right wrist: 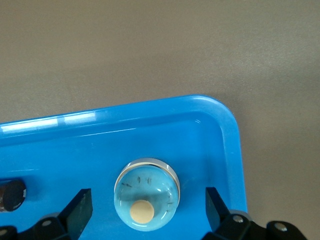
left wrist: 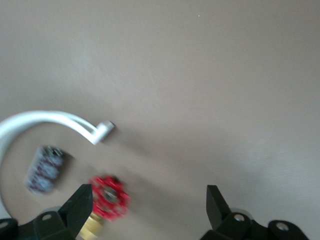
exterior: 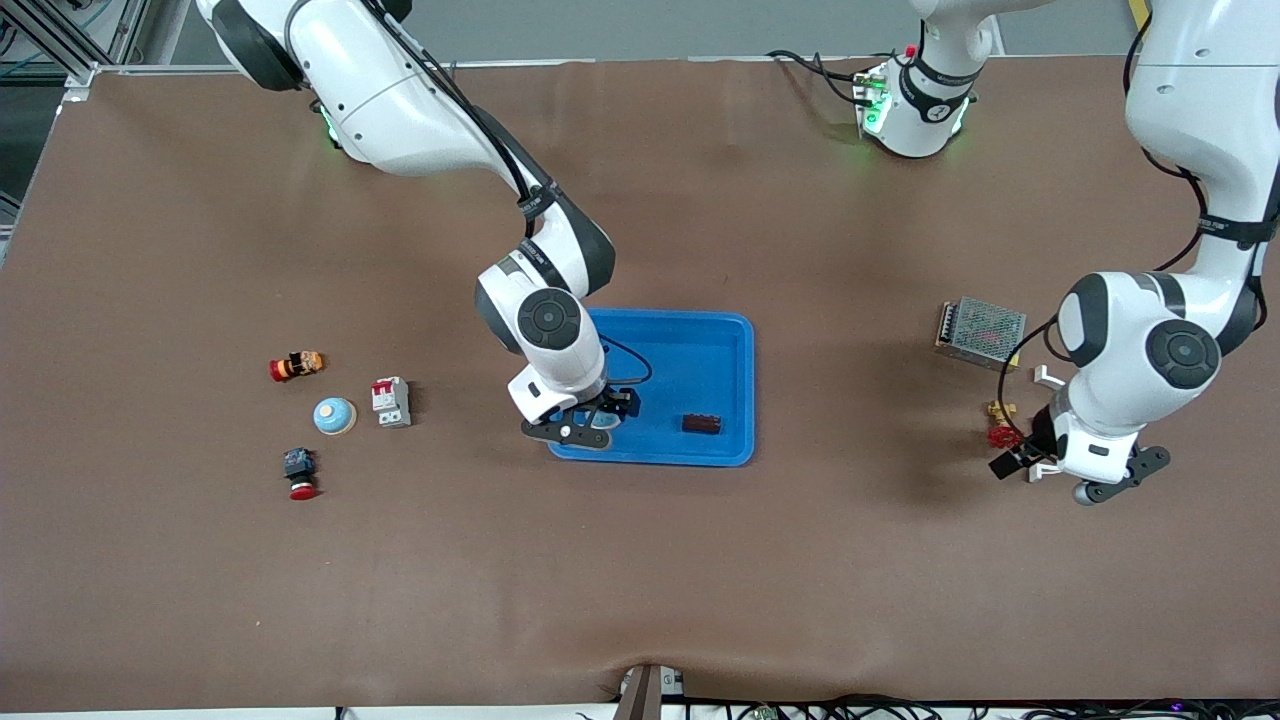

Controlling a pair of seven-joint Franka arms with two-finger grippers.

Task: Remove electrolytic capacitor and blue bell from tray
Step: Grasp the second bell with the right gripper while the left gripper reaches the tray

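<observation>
A pale blue domed bell with a tan button sits upright in the blue tray, in the corner nearest the front camera toward the right arm's end. My right gripper hangs right over it, open, with both fingers clear of the dome. The capacitor, a dark stubby cylinder, lies in the same tray by its nearer rim; its end shows as the capacitor in the right wrist view. My left gripper is open over bare table toward the left arm's end, holding nothing, with one finger beside a red valve.
A second blue bell, a white breaker and two red-capped parts lie toward the right arm's end. A mesh power supply, a white hook and a small grey ribbed part lie near the left gripper.
</observation>
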